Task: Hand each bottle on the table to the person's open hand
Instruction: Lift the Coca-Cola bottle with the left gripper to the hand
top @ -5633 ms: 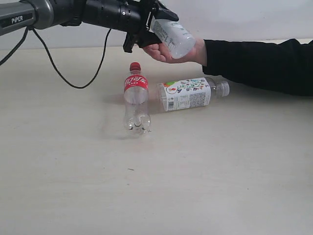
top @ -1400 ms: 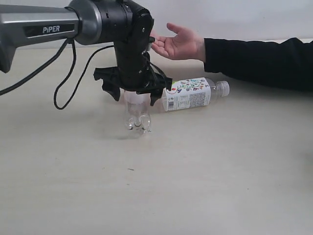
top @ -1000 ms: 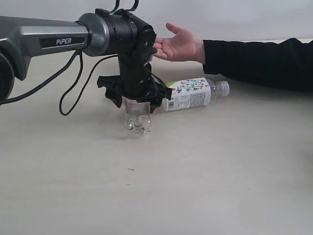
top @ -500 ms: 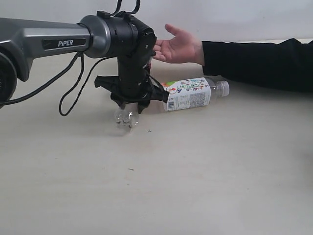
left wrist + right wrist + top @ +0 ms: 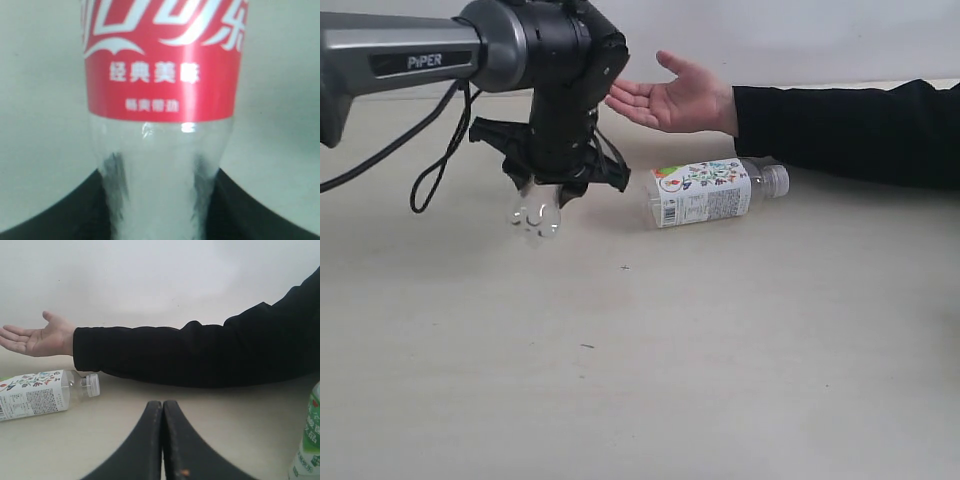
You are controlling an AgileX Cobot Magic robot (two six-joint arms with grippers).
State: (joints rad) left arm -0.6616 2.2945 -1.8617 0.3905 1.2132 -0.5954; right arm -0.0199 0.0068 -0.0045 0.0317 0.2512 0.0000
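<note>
Red-labelled bottle (image 5: 534, 218) hangs clear of the table (image 5: 640, 380) at the exterior view's ten o'clock. The left gripper (image 5: 556, 186) clamps it, and its clear base tilts toward seven o'clock. In the left wrist view its red label sits above the dark fingers (image 5: 50, 225). At the gripper's three o'clock the floral-label bottle (image 5: 705, 192) lies on its side, cap pointing to three o'clock. The person's open hand (image 5: 675, 100) is palm up at that bottle's twelve o'clock. The right gripper (image 5: 162, 405) is pressed fully closed and empty, with a green-label bottle (image 5: 309, 445) standing near it.
</note>
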